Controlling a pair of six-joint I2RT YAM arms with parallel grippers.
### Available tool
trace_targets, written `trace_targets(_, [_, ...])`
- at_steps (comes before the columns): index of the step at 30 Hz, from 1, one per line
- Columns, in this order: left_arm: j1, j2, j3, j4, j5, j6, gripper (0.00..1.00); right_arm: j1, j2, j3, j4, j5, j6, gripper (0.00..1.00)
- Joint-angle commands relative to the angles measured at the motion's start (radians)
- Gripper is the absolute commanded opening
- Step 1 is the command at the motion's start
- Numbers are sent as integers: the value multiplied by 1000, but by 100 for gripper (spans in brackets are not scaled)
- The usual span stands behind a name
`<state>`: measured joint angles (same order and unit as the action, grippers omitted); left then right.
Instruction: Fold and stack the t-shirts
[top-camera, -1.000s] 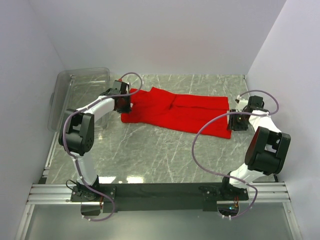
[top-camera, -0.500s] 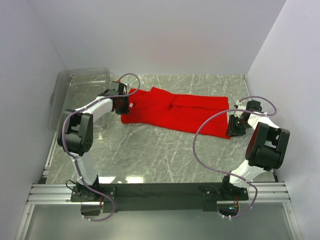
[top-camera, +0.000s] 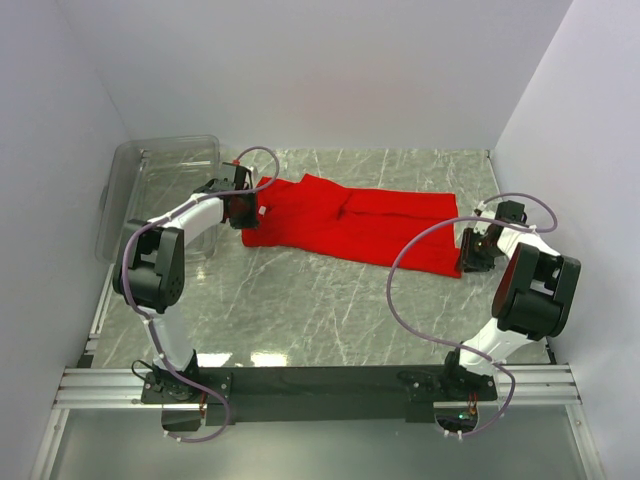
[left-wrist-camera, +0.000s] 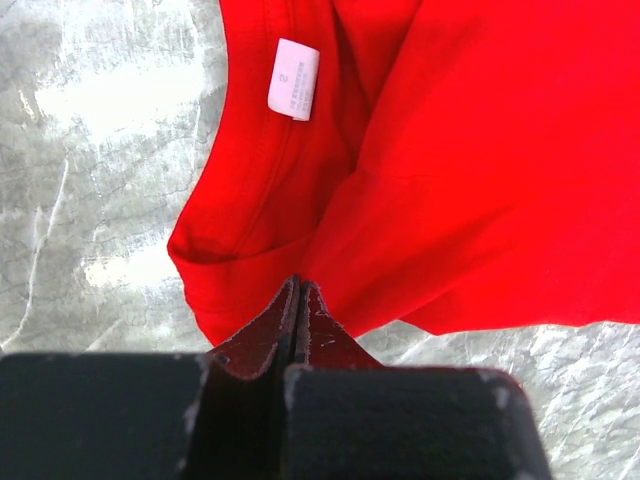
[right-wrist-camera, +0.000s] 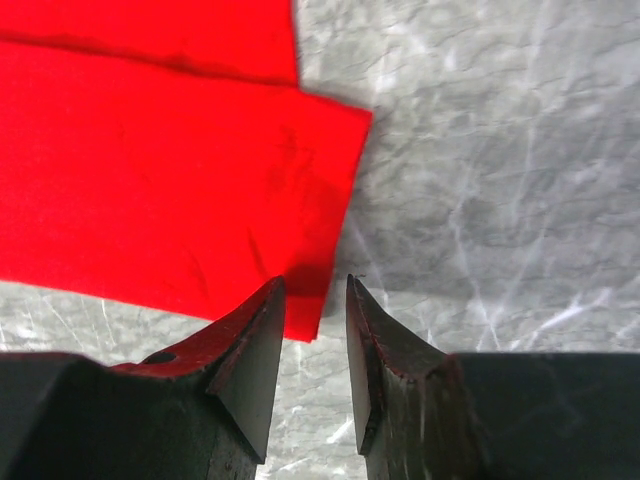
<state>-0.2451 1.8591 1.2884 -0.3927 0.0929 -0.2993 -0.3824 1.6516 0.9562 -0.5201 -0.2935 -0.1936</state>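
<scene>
Plain bright red short-sleeved cloth t-shirt (top-camera: 350, 225) lies flat on the grey marble table (top-camera: 300, 310). Left pincer (left-wrist-camera: 298, 288) is clamped on its collar-end edge; right pincer (right-wrist-camera: 315, 292) stands apart, astride a hem corner. Light, limp cloth, probably best pinched at corners

The t-shirt (top-camera: 355, 222) lies on the table (top-camera: 320, 300) — bin (top-camera: 150, 200) to its left.

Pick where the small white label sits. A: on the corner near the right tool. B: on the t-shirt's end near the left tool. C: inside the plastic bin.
B: the left wrist view shows the label on the t-shirt just beyond the left tool.
</scene>
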Motion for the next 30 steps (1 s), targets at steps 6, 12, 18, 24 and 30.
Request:
trace_targets(6, [6,-55,-6,14,30,23,1,-10,39,53,14,-21,23,36])
trace_targets(12, [12,-67,-23,21,45,17,1,-10,51,64,3,-67,13,18])
trace_targets(18, [21,-92,-32,15,44,19,1,-16,-9,46,17,-47,3,4])
trace_targets(24, [38,-115,-54,11,45,26,1,-26,-42,39,22,-24,-13,2])
trace_targets(30, [50,-138,-81,0,48,42,1,-30,-62,33,25,-15,-26,1])
